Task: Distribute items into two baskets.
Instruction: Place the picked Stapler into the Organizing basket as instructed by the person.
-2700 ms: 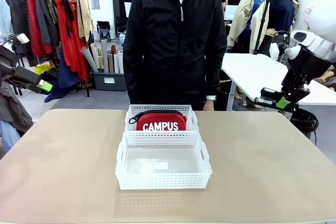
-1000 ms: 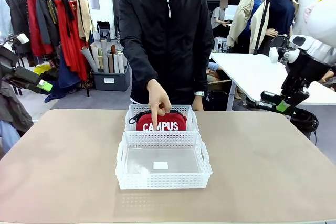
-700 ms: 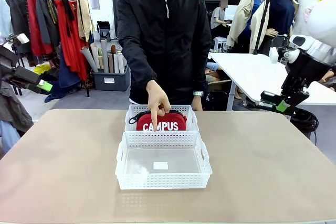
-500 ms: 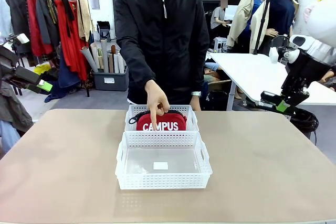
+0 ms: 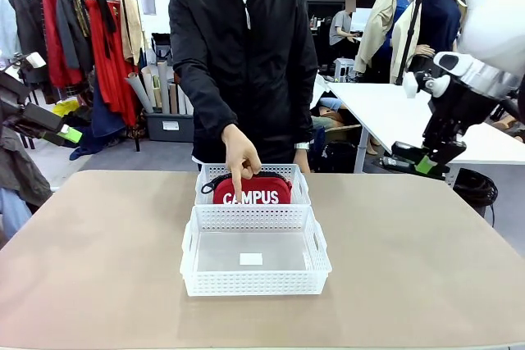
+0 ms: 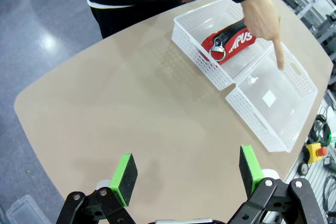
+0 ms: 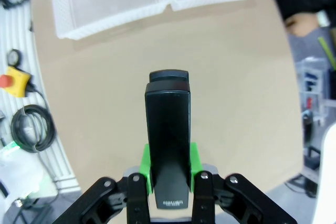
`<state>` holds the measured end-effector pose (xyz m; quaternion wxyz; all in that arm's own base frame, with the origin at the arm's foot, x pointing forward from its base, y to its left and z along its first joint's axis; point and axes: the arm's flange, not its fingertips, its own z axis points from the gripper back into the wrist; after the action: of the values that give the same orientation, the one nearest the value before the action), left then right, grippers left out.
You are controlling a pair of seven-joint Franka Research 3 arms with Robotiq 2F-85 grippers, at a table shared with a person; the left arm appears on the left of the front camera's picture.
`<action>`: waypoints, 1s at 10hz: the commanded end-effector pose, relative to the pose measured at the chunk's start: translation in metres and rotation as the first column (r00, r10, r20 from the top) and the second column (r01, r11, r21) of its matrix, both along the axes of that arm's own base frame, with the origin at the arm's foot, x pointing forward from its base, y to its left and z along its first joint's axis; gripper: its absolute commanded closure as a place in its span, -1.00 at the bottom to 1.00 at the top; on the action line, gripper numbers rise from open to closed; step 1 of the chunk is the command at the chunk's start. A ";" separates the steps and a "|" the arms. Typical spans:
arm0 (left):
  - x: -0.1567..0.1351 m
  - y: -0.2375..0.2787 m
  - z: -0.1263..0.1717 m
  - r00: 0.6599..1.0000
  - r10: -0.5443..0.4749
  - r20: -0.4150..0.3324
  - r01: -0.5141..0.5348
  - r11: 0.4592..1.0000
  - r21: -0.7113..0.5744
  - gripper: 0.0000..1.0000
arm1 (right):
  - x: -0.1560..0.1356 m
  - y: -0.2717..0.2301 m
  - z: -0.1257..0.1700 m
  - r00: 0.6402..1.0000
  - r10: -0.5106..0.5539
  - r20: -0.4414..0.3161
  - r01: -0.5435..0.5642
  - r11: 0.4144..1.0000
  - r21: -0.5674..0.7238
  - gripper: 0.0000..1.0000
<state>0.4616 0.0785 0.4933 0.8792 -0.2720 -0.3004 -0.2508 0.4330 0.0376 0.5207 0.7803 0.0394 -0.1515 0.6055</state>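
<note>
Far white lattice plastic basket [image 5: 250, 176] holds the red "CAMPUS" zip pouch [image 5: 251, 190]; near basket [image 5: 255, 284] bare. Right pincer [image 7: 168, 179], beside them, clamps the black stapler [image 7: 167, 135]; left pincer [image 6: 186, 171] apart.

Front camera faces the person across the table [image 5: 98, 268]; both wrist cameras look down on its baskets [image 6: 247, 93].

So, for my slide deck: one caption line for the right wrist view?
Right gripper grips a black desk stapler above the tan table, white lattice baskets beyond.
</note>
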 end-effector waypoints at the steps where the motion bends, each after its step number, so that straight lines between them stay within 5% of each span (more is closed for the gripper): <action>1: 0.000 -0.001 0.000 1.000 0.008 0.001 -0.008 1.000 -0.007 -1.00 | -0.013 0.020 0.002 1.000 0.022 0.017 -0.022 1.000 0.001 0.93; 10: 0.000 -0.001 0.000 1.000 0.008 0.001 -0.008 1.000 -0.007 -1.00 | -0.009 0.138 -0.022 0.977 0.214 0.024 -0.214 0.977 0.003 0.93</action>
<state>0.4615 0.0785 0.4934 0.8791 -0.2719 -0.3004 -0.2508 0.4168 0.1635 0.4967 0.7043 0.0414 -0.1406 0.6946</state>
